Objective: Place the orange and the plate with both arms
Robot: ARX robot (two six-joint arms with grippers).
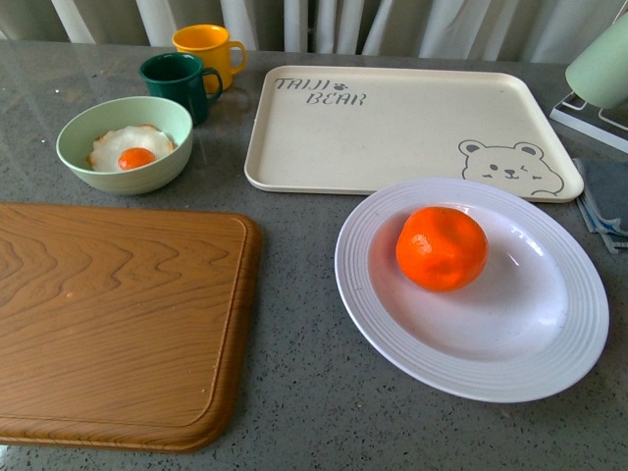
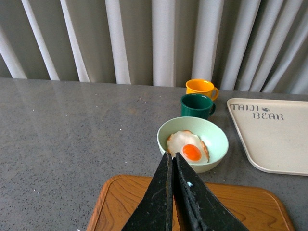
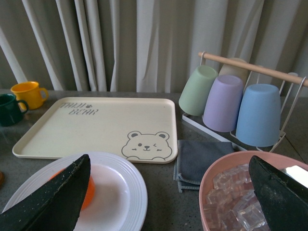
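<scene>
The orange (image 1: 442,247) sits inside the white ridged plate (image 1: 392,324) at the front right of the grey counter. In the right wrist view only a sliver of the orange (image 3: 89,191) shows on the plate (image 3: 122,192), behind one finger. My right gripper (image 3: 169,169) is open, raised above the plate's right side, with nothing between its fingers. My left gripper (image 2: 172,155) is shut and empty, hovering over the far edge of the wooden cutting board (image 2: 240,204). Neither arm shows in the front view.
The wooden cutting board (image 1: 108,314) lies front left. A cream bear-print tray (image 1: 392,128) sits behind the plate. A pale-green bowl with a fried egg (image 1: 126,145), a green mug (image 1: 179,83) and a yellow mug (image 1: 208,49) stand back left. A pink ice bowl (image 3: 240,192), grey cloth (image 3: 192,161) and cup rack (image 3: 231,103) are right.
</scene>
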